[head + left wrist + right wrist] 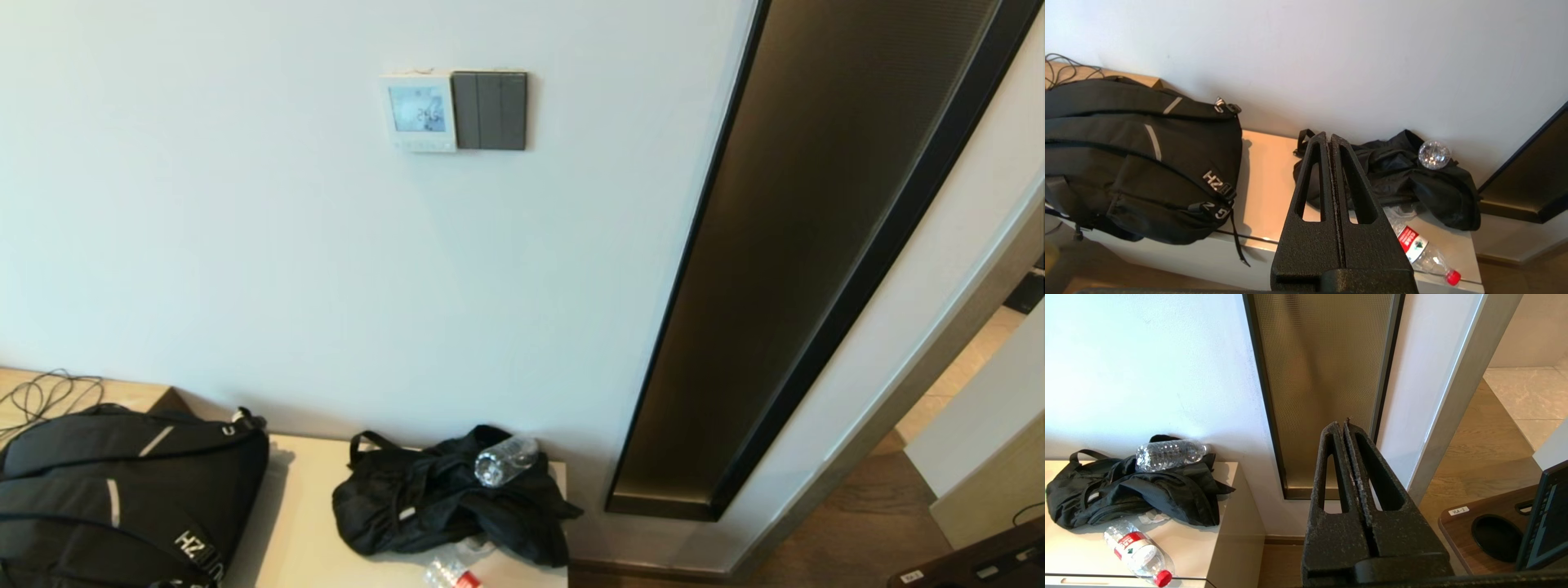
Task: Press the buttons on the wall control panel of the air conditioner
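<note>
Neither gripper shows in the head view: the air conditioner's wall control panel (418, 112) sits high on the wall, well above both, buttons (423, 144) along its bottom edge, dark grey switch plate (489, 110) touching its side. Left gripper (1329, 138) is low in its wrist view, fingers pressed together, backpack (1139, 159) and black bag (1412, 179) beyond its tips; no panel visible here. Right gripper (1342, 425), also pressed shut, faces the glass strip (1323, 375); I judge the approach not yet begun, so next one arm must rise far up to the buttons.
</note>
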